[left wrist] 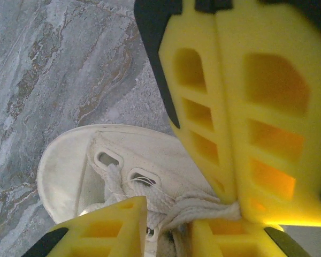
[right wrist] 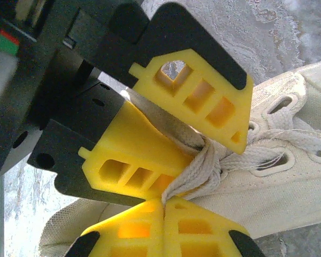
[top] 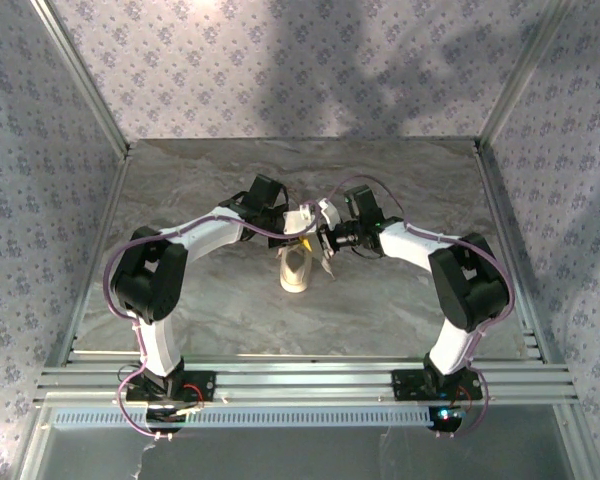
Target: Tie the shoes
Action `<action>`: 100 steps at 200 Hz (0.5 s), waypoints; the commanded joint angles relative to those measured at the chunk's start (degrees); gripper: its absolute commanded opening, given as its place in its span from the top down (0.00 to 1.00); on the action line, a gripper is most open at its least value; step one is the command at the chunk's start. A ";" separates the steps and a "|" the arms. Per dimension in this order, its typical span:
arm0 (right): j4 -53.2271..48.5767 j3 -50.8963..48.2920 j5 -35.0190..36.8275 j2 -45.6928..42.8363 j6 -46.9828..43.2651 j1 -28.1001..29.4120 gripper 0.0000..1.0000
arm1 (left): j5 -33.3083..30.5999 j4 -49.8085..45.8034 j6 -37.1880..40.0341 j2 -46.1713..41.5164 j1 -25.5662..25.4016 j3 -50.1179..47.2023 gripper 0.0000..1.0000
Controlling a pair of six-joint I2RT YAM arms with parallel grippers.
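Grey marbled tabletop (top: pixel 230 330); floral-papered walls (top: pixel 310 70)

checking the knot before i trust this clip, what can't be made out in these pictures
- Left wrist view: the sneaker's rear and the ends of the laces run off the bottom edge, behind the left fingers.
- Right wrist view: the laces bunch between the left fingers and the right fingers, so any knot is hidden.
- Top view: the laces are too small, under both sets of fingers.

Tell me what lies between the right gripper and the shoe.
White lace: pinched in the shut right gripper, it runs between the left gripper's fingers to the shoe's eyelets. The right wrist view shows it.
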 commanded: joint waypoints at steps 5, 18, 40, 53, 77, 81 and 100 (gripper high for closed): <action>0.46 -0.98 -0.77 -2.07 -0.95 0.63 1.00 | 2.65 0.73 -0.29 0.90 -0.43 1.49 0.76; 0.97 -1.17 -0.79 -2.29 -0.46 0.47 1.00 | 2.58 0.73 -0.28 1.22 -0.43 1.61 0.85; 1.41 -1.17 -1.14 -2.51 0.45 0.18 1.00 | 2.47 2.36 -0.76 1.38 -0.43 0.90 0.97; 1.61 -1.17 -1.40 -2.70 0.89 0.09 1.00 | 2.40 4.25 -1.22 0.96 -0.38 -0.16 1.00; 2.07 -1.49 -1.54 -3.13 2.17 -0.25 1.00 | 1.44 8.22 -1.66 -0.25 -0.38 -2.42 1.00; 2.28 -1.57 -1.66 -3.20 2.43 -0.41 0.99 | 1.28 8.82 -1.69 -0.56 -0.42 -2.84 1.00; 2.61 -1.76 -2.58 -3.35 4.57 -1.25 0.86 | 0.60 12.49 -1.89 -2.01 -0.41 -5.25 1.00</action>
